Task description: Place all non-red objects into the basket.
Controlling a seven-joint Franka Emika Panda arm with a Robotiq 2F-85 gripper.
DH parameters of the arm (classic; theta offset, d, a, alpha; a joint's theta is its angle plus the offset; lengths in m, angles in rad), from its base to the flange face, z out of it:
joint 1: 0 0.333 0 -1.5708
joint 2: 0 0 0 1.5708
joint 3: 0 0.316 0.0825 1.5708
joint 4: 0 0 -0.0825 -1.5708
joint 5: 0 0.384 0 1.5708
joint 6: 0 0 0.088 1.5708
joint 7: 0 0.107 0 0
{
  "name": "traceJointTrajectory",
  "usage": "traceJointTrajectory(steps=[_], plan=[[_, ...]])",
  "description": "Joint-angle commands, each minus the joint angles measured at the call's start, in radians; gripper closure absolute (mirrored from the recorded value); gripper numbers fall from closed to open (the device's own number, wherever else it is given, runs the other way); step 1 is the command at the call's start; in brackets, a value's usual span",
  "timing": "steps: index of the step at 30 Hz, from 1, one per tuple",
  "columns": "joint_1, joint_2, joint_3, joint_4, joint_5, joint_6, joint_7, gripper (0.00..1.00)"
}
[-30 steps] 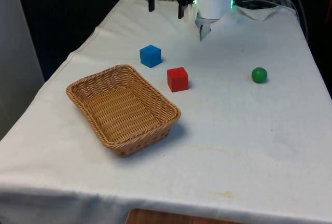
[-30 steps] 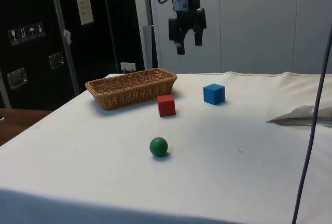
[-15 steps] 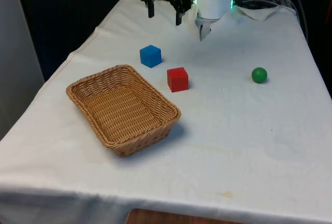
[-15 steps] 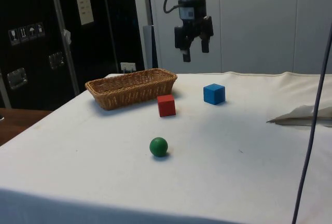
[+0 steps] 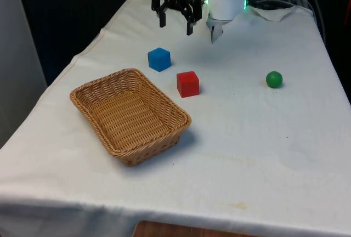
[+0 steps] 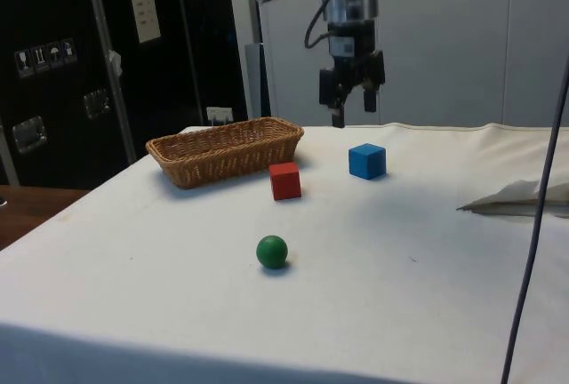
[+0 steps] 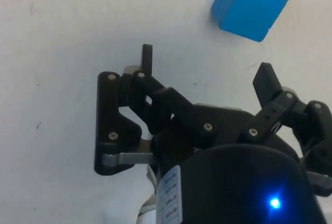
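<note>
On white cloth [image 5: 247,133], basket [image 5: 130,115], cubes, ball, dark cabinets [image 6: 80,64] behind

So your hand [image 5: 175,26] has come down a fair bit over the last second; it was up near the top of the front view, now it hangs lower over the desk [image 5: 247,133]; in the side view it's slid toward the blue cube [image 6: 366,161] and sits just above and in front of it; fingers spread wide, same gap as before.
</note>
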Motion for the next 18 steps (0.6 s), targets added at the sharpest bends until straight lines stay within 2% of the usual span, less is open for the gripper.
traceJointTrajectory(steps=[1,4,5,6,9,13,14,15,18], plan=[[0.0,0.012,-0.003,-0.011,0.01,0.034,0.004,0.0],[0.0,0.047,-0.011,-0.021,0.027,0.08,0.001,0.0],[0.0,0.045,-0.01,-0.017,0.009,0.066,0.01,0.0],[-0.001,0.058,-0.013,-0.022,0.033,0.091,-0.002,0.0],[-0.003,0.09,-0.021,-0.023,0.053,0.124,-0.015,0.0],[-0.007,0.133,-0.031,-0.014,0.097,0.149,-0.051,0.0],[-0.001,0.151,-0.038,-0.005,0.077,0.15,-0.031,0.0],[-0.008,0.141,-0.033,-0.012,0.109,0.151,-0.06,0.0],[-0.011,0.161,-0.038,-0.005,0.144,0.154,-0.092,0.0]])
